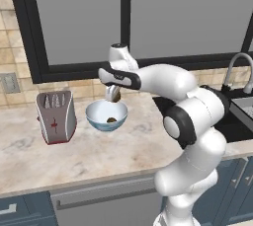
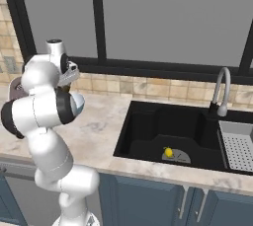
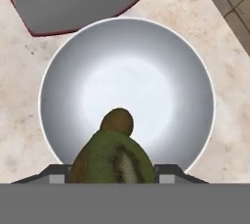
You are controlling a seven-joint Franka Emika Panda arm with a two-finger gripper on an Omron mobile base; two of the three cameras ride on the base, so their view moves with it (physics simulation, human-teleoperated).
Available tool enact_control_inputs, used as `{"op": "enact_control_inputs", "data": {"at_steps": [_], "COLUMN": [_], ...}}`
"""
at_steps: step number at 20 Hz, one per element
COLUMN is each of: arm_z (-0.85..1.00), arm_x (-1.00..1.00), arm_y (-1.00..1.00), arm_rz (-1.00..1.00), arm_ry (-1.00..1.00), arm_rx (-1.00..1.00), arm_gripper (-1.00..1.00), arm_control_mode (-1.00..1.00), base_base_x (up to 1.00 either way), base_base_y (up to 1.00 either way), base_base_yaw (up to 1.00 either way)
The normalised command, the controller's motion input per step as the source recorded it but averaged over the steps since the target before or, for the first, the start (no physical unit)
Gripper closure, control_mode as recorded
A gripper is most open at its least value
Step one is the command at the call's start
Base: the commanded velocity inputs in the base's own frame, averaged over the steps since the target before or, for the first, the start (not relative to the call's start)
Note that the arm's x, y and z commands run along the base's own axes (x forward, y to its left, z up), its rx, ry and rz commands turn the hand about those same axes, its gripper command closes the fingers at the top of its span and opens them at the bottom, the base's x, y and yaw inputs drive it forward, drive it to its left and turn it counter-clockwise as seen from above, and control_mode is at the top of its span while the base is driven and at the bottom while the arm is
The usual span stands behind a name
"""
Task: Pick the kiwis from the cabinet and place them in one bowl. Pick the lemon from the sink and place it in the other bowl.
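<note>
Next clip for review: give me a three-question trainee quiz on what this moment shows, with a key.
1. True or false: the bowl next to the toaster already contains one kiwi.
2. Where does the lemon lie? A) in the bowl B) in the sink C) on the counter
3. Fill in: the end effector holds a second ____ above the bowl.

Key: 1 true; 2 B; 3 kiwi.
</note>
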Motion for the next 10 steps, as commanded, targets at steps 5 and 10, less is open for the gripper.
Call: {"op": "enact_control_inputs", "data": {"at_steps": [5, 10], "arm_z": [-0.54, -0.38], "arm_x": [0.23, 0.18], "arm_y": [0.15, 0.31], "arm_rz": [0.02, 0.01], "arm_ry": [0.14, 0.04], "arm_rx": [0.01, -0.02], "arm_gripper": [1.00, 1.00], "arm_control_mode": [-1.00, -1.00], "base_base_x": [0.00, 0.00], "base_base_y": [0.00, 0.00], "base_base_yaw": [0.00, 0.00]}}
